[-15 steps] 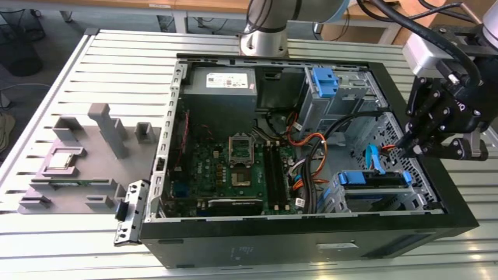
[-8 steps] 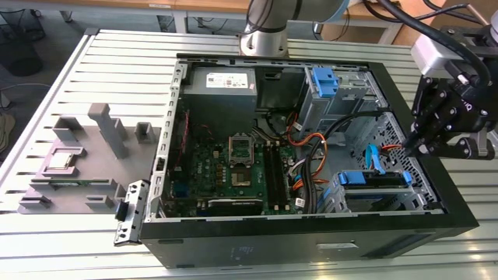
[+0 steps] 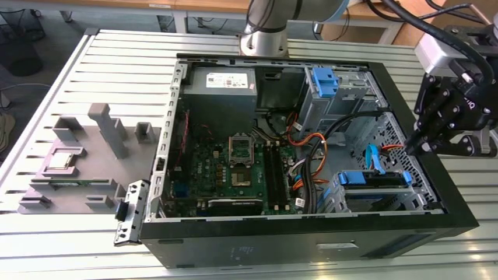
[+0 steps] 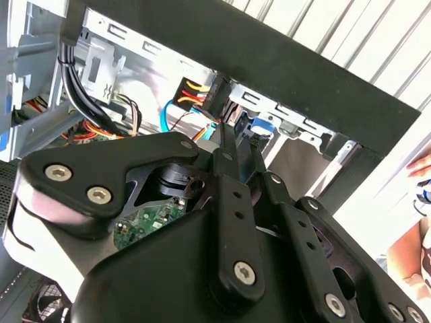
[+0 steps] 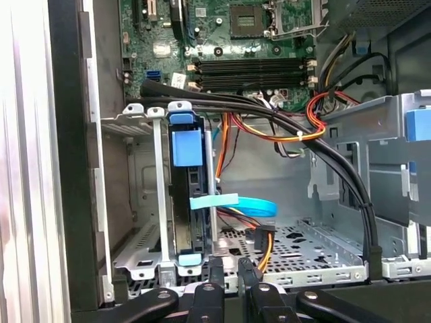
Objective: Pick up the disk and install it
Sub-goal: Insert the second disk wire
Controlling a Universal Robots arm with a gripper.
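disk (image 5: 186, 148), just one, stands on edge inside one case (image 3: 311, 248); jaws slightly open, empty, near it.

Open case (image 3: 311, 245) on table (image 3: 116, 64), parts rack (image 3: 78, 157) beside it on the exterior view's left; inside, power-supply box (image 3: 221, 81) far, motherboard (image 3: 233, 169) central, disk (image 3: 374, 179) in near cage toward the exterior view's right, pincer (image 3: 411, 147) above that side wall.

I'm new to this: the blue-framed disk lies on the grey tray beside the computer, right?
No. The disk sits in a drive bay inside the computer, not on the grey tray, as the exterior view shows.
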